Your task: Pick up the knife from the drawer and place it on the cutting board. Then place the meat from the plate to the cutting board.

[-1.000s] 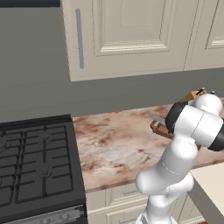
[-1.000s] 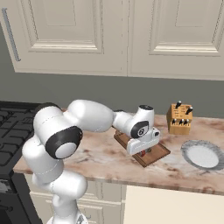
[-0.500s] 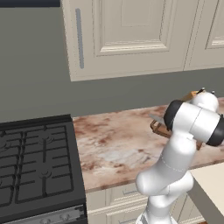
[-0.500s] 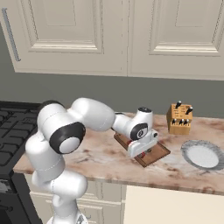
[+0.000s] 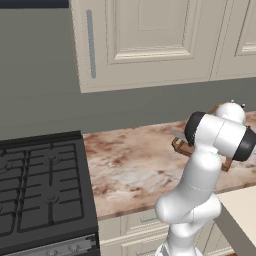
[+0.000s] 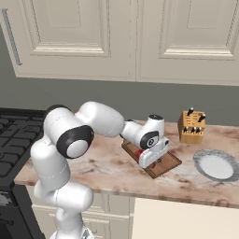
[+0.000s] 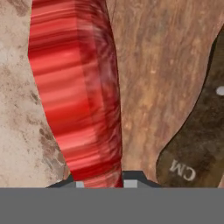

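My claw (image 6: 155,158) is pinched narrow on the meat (image 7: 78,92), low over the board (image 7: 157,87); the knife (image 7: 205,127) handle lies just beside.

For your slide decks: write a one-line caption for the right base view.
Gripper lowers the red meat onto the cutting board; plate sits bare.

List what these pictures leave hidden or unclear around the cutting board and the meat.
- Cutting board: in the right base view the hand covers its middle; in the left base view the arm hides most of it.
- Meat: in the hand view, cut off by the top edge, so its whole shape is unknown.
- Knife: in the hand view, only the dark handle shows; the right edge cuts off the blade.
- Whether the meat rests flat on the board: unclear.
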You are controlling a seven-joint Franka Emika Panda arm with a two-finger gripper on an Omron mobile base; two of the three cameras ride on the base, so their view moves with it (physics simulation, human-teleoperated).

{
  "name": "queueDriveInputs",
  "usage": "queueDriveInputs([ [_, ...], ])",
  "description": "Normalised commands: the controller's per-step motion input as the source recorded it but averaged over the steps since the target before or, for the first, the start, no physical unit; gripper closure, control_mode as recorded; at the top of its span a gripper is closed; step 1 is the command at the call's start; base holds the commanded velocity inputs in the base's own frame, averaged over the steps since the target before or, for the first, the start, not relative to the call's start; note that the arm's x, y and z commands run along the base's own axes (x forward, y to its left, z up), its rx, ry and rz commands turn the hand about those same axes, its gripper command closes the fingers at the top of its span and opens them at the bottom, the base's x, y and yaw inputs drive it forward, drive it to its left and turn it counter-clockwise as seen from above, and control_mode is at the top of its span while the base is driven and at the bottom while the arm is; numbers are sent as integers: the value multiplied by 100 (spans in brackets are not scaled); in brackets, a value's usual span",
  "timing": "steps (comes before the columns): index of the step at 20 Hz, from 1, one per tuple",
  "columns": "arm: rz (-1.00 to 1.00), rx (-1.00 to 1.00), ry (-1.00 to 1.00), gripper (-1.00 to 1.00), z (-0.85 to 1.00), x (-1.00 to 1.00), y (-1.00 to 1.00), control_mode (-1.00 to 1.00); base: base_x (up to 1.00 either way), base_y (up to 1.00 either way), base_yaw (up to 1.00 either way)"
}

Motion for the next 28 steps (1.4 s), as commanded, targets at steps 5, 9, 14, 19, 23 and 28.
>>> queueDriveInputs([
  [5,3,0,-6,-100,-7,2,-5,-100,0,0,0],
  [9,2,1,-8,-100,-1,0,-1,-100,0,0,0],
  [14,2,3,-6,-100,0,0,-14,-100,0,0,0],
  [19,1,3,-7,-100,0,-3,-19,-100,0,0,0],
  [23,-1,0,-2,-100,35,-10,-8,-100,0,0,0],
  [28,-4,0,1,-100,59,0,-9,-100,0,0,0],
])
